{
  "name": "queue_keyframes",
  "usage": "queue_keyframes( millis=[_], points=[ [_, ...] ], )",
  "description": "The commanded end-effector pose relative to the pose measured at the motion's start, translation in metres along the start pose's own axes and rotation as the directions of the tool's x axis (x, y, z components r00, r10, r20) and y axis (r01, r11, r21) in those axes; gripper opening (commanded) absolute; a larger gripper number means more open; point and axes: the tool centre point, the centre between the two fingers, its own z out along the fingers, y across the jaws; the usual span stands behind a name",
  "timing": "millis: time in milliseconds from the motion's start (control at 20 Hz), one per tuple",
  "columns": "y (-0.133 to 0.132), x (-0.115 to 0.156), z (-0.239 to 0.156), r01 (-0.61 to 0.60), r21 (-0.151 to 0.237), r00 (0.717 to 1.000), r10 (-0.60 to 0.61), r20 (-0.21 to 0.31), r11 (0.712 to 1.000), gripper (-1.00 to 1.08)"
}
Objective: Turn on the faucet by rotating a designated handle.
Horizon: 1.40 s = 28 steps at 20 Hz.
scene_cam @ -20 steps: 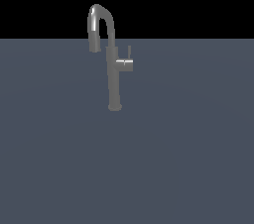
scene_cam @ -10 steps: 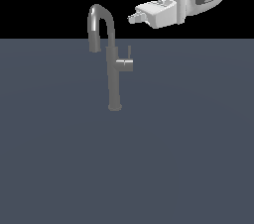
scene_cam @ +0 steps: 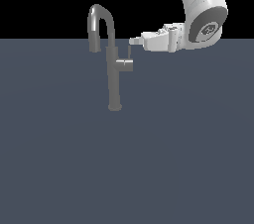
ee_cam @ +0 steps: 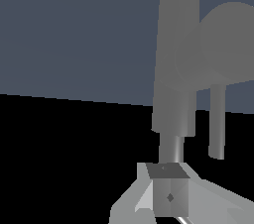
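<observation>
The tall slim grey metal faucet (scene_cam: 114,77) rose into an arched spout; its short grey handle stub (scene_cam: 125,64) carried a thin lever. My white pincer (scene_cam: 132,41) hovered beside the lever; I couldn't tell its state.

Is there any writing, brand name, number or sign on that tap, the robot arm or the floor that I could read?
None: no readable text in either view.
The tall grey metal faucet and its short grey stub handle are bare.
The white robot arm bears only a round grey disc, with no letters.
The white pincer and the plain blue-grey ground carry no marks.
</observation>
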Motion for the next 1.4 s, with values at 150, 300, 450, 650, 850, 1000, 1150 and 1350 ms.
queue_keyframes(
  millis=[150, 300, 450, 650, 850, 1000, 1150, 1350],
  points=[
    [-0.004, 0.021, 0.004, -0.065, 0.058, 0.996, 0.062, 0.059, 0.996, -1.0],
    [-0.005, 0.027, 0.005, -0.085, 0.074, 0.994, 0.079, 0.077, 0.994, -1.0],
    [-0.006, 0.03, 0.006, -0.093, 0.08, 0.993, 0.086, 0.084, 0.992, -1.0],
    [-0.006, 0.028, 0.006, -0.087, 0.076, 0.994, 0.081, 0.08, 0.993, -1.0],
    [-0.005, 0.028, 0.006, -0.086, 0.075, 0.994, 0.08, 0.079, 0.993, -1.0],
    [-0.001, 0.025, 0.007, -0.086, 0.075, 0.994, 0.08, 0.079, 0.993, -1.0],
    [0.006, 0.022, 0.007, -0.086, 0.075, 0.994, 0.08, 0.079, 0.993, -1.0],
    [0.016, 0.016, 0.007, -0.086, 0.075, 0.994, 0.08, 0.079, 0.993, -1.0]
  ],
)
